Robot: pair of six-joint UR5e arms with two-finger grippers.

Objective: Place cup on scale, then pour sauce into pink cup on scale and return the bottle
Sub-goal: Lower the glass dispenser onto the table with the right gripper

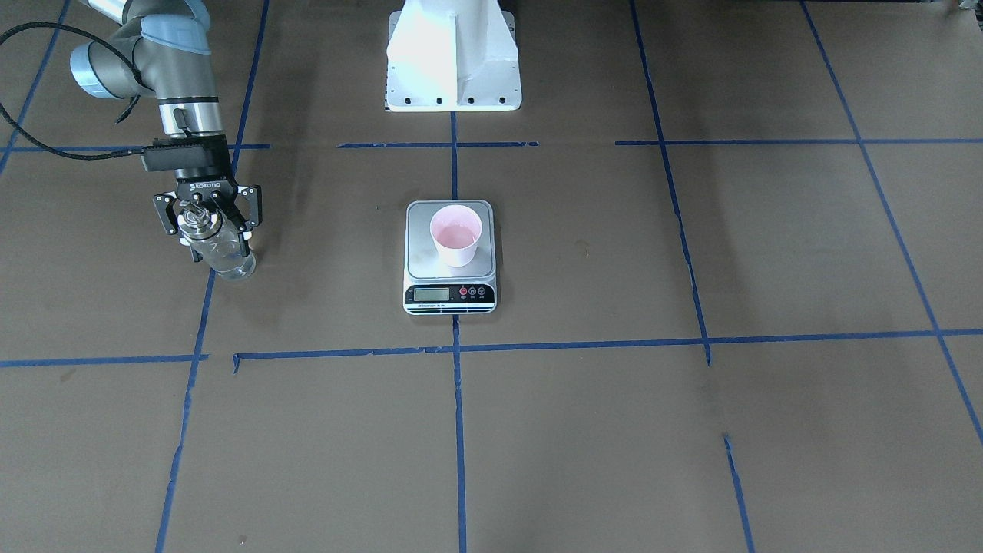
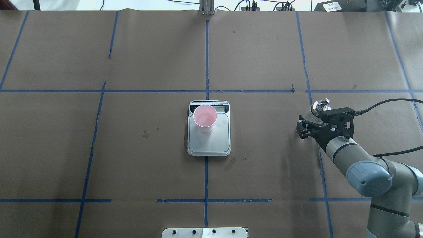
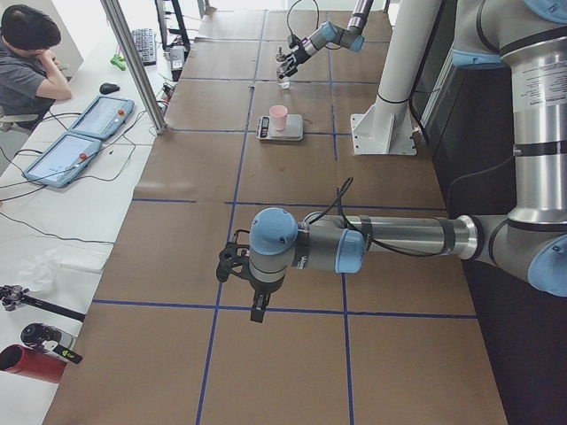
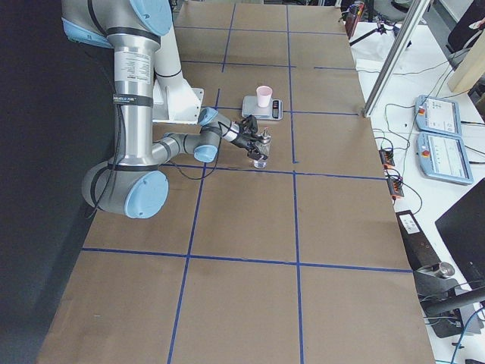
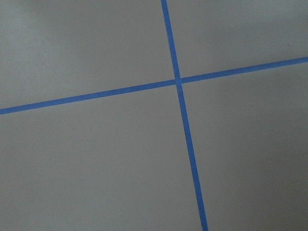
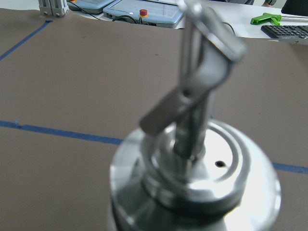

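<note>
Nearest you, left-side view: left gripper (image 3: 258,312) hangs over table (image 3: 292,372); you cannot tell its jaw gap from there. Front view, at your left: right gripper (image 1: 215,240) clamped on upper body of upright bottle (image 1: 232,263). Centre: cup (image 1: 456,234) upright on scale (image 1: 450,296) plate, well apart from bottle.

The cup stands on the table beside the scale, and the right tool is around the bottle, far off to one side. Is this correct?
Not fully. The cup stands on the steel plate of the scale, not beside it, as the exterior front-facing view shows. The right tool is indeed around the bottle, far off to one side.
</note>
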